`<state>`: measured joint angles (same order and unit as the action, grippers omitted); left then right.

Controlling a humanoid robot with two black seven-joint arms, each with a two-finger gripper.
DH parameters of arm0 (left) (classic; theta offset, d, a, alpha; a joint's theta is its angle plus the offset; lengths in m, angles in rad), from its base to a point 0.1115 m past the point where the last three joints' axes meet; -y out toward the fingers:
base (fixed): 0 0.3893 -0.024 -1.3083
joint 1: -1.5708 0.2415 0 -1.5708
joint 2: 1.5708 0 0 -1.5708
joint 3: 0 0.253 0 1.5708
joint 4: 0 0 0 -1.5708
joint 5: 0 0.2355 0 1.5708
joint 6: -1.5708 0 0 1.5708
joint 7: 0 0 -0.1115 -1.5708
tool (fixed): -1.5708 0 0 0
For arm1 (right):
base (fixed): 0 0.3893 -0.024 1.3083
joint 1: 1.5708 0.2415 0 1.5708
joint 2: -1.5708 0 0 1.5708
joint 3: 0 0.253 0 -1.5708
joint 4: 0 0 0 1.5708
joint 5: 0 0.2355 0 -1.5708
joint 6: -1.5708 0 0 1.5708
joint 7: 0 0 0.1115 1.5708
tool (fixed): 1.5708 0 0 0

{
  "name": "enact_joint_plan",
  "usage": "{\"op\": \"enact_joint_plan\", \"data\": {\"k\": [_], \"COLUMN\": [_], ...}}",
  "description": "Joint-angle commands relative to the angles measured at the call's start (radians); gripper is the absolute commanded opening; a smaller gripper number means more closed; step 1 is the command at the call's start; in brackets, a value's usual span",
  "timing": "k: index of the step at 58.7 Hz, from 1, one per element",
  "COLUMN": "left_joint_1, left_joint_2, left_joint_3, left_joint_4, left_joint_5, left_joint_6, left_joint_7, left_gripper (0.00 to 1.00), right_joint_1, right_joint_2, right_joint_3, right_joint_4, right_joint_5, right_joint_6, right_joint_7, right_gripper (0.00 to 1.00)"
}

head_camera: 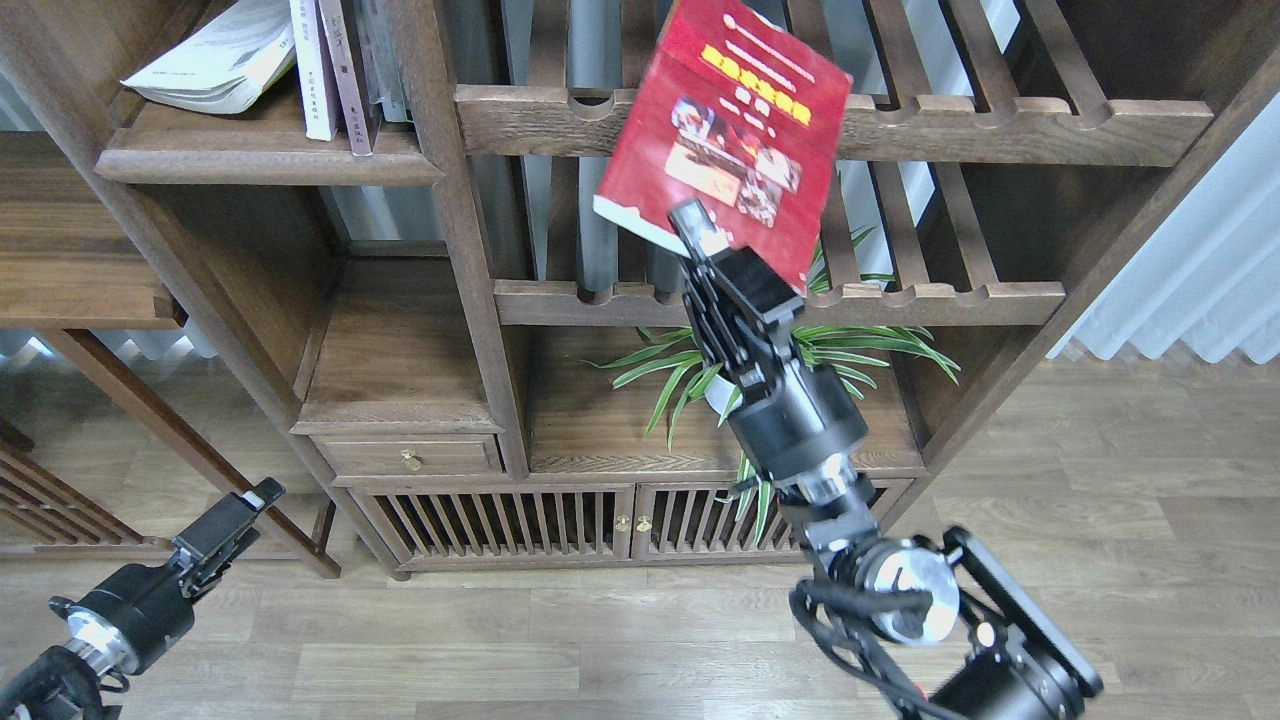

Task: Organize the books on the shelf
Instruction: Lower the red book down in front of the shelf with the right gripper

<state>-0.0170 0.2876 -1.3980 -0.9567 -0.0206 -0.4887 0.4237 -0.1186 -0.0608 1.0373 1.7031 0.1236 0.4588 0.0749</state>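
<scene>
My right gripper (pixel 703 238) is shut on the lower edge of the dark red book with photos (pixel 730 130). It holds the book tilted in the air in front of the slatted racks, clear of them. The solid plank shelf (pixel 260 158) is at the upper left. A white paperback (pixel 215 60) lies slanted on it, next to thin upright volumes (pixel 322 70); its cover does not show. The yellow-green book is out of view. My left gripper (pixel 235 512) hangs low at the lower left, empty, and its fingers cannot be told apart.
Two slatted racks with scalloped rails (pixel 950 125) (pixel 930 298) stand behind the book. A potted spider plant (pixel 700 375) sits on the cabinet top below. A small drawer (pixel 405 458) and slatted doors (pixel 500 522) are lower. White curtain (pixel 1190 270) at right.
</scene>
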Motion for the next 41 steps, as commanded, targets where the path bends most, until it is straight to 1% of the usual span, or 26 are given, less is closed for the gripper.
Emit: {"op": "enact_joint_plan", "data": {"k": [1, 3, 10, 12, 15, 16, 19, 20, 24, 35, 39, 40, 41], "left_joint_1": [0.003, 0.003, 0.003, 0.003, 0.003, 0.005, 0.006, 0.008, 0.011, 0.017, 0.017, 0.020, 0.020], "left_joint_2": [-0.002, -0.002, -0.002, -0.002, -0.002, -0.002, -0.002, -0.002, -0.002, -0.001, 0.001, 0.005, 0.007], "left_joint_3": [0.001, 0.001, 0.007, 0.014, 0.019, 0.022, 0.028, 0.028, 0.034, 0.111, 0.137, 0.155, 0.165], "left_joint_4": [0.003, 0.003, 0.003, 0.003, 0.003, 0.003, 0.001, 0.001, 0.001, 0.001, 0.000, -0.008, -0.013], "left_joint_5": [-0.004, -0.004, -0.002, -0.002, -0.002, -0.002, -0.005, -0.008, -0.033, -0.205, -0.283, -0.333, -0.358], "left_joint_6": [0.000, 0.000, 0.000, 0.000, 0.000, 0.000, 0.000, 0.000, 0.000, 0.000, 0.000, 0.000, 0.000], "left_joint_7": [0.000, 0.000, 0.001, 0.001, 0.001, 0.001, 0.000, -0.002, 0.000, 0.001, 0.000, 0.000, 0.000], "left_gripper": [0.99, 0.99, 0.99, 0.99, 0.99, 0.99, 0.99, 0.99, 0.99, 0.98, 0.98, 0.98, 0.98], "right_joint_1": [-0.073, -0.095, -0.150, -0.168, -0.174, -0.177, -0.176, -0.171, -0.164, -0.108, -0.073, -0.047, -0.036], "right_joint_2": [-0.020, -0.027, -0.056, -0.080, -0.109, -0.129, -0.159, -0.169, -0.185, -0.197, -0.195, -0.195, -0.197], "right_joint_3": [-0.002, 0.003, 0.006, 0.001, -0.003, -0.005, -0.006, -0.011, -0.032, -0.121, -0.148, -0.160, -0.166], "right_joint_4": [-0.003, -0.003, -0.005, -0.007, -0.010, -0.014, -0.025, -0.036, -0.063, -0.129, -0.154, -0.174, -0.183], "right_joint_5": [0.001, 0.001, 0.001, 0.001, 0.002, 0.004, 0.004, 0.005, 0.010, 0.010, 0.008, 0.010, 0.010], "right_joint_6": [0.030, 0.030, 0.030, 0.030, 0.030, 0.030, 0.030, 0.030, 0.030, 0.030, 0.030, 0.030, 0.030], "right_joint_7": [-0.018, -0.041, -0.098, -0.121, -0.141, -0.158, -0.184, -0.199, -0.225, -0.267, -0.300, -0.335, -0.354], "right_gripper": [0.04, 0.04, 0.04, 0.04, 0.05, 0.05, 0.05, 0.05, 0.05, 0.05, 0.05, 0.06, 0.06]}}
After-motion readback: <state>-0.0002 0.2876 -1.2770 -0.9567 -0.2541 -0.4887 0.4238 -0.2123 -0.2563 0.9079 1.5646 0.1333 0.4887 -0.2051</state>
